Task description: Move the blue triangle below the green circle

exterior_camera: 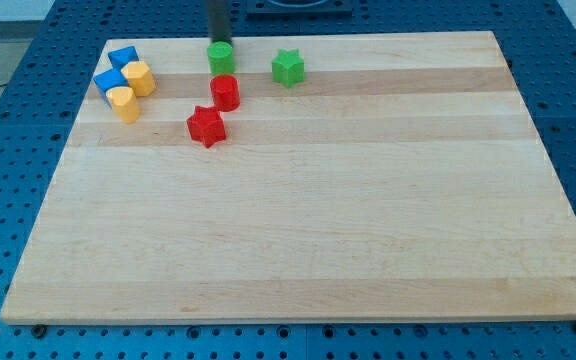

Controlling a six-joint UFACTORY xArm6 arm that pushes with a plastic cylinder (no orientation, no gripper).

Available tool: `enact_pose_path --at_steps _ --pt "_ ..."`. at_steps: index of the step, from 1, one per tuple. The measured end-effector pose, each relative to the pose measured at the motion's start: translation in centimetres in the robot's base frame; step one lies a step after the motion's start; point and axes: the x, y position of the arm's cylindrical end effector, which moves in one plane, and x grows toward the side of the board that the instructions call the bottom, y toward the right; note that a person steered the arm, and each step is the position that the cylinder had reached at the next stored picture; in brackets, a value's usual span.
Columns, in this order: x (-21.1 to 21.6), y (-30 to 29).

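The green circle (220,56) stands near the top edge of the wooden board (308,230), left of centre. My tip (218,41) is just above it in the view, touching or almost touching its far side. Two blue blocks sit at the top left: one (123,58) looks like the blue triangle, the other (109,81) like a blue cube. Both are well left of the green circle and of my tip.
Two yellow blocks (139,77) (123,103) press against the blue ones. A red circle (225,92) lies directly below the green circle, with a red star (206,126) below-left of it. A green star (288,67) sits right of the green circle.
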Motion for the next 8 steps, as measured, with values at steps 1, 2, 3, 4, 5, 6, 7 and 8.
enact_pose_path --at_steps 1,2,3,4,5,6,7,8 --pt "0.0 -2.8" --pt "0.0 -8.5" --pt "0.0 -13.2" --pt "4.6 -13.8" --pt "6.8 -10.3" --pt "5.8 -8.8" --pt "4.5 -8.4" --pt "6.5 -5.0"
